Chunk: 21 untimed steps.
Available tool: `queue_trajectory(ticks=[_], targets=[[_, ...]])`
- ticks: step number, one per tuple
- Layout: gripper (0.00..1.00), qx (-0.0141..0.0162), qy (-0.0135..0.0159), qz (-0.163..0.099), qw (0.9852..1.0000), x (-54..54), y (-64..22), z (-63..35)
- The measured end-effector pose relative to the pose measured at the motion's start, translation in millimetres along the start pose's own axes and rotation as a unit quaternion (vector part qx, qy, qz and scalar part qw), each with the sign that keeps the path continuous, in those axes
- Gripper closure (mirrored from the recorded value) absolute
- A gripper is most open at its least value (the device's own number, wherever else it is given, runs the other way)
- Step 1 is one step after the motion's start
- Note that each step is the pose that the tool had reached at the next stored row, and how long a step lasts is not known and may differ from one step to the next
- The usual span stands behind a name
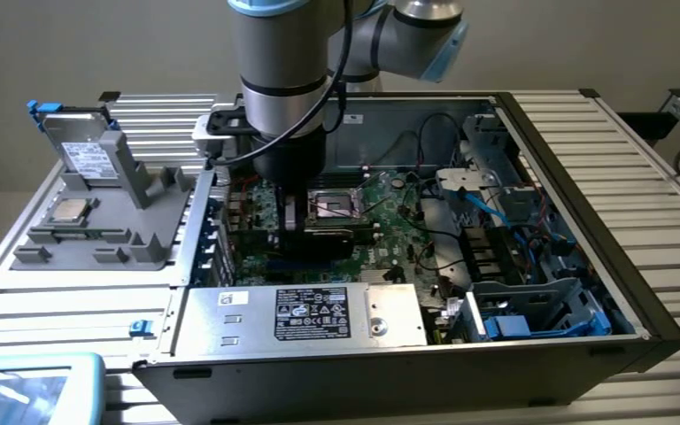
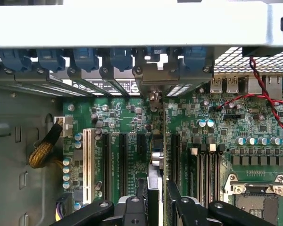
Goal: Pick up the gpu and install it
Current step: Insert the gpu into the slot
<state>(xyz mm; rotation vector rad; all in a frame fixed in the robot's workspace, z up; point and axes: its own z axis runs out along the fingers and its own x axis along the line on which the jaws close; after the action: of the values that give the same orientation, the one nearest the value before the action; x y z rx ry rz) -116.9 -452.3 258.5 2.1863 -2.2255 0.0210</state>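
Observation:
The gpu [image 2: 155, 162] stands on edge over the large green motherboard [image 2: 127, 113], in line with a black expansion slot. Its silver end bracket [image 2: 153, 79] sits against the case's rear wall, among the blue slot clips. My gripper [image 2: 155, 201] is shut on the card's top edge, with one black finger [image 2: 132, 207] on each side. In the exterior view the gripper [image 1: 305, 223] reaches down into the open computer case [image 1: 576, 133], and the gpu's black cooler block [image 1: 330, 237] shows just below it, low over the motherboard [image 1: 399, 221].
A silver labelled power supply box [image 1: 305, 314] lies along the case's near side. The CPU socket [image 1: 337, 205] and memory slots [image 2: 205, 169] flank the card. A white slot [image 2: 88, 160], a yellow sleeved cable [image 2: 44, 149] and red-black wires [image 2: 262, 92] lie nearby. A grey parts fixture [image 1: 104, 221] stands at the exterior view's left.

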Motion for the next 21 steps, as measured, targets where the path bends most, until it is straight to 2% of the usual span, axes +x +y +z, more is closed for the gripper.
queue_trajectory(ticks=[21], targets=[[0.73, -0.0003, 0.0001, 0.008, 1.0, 1.2, 3.1, 3.3]])
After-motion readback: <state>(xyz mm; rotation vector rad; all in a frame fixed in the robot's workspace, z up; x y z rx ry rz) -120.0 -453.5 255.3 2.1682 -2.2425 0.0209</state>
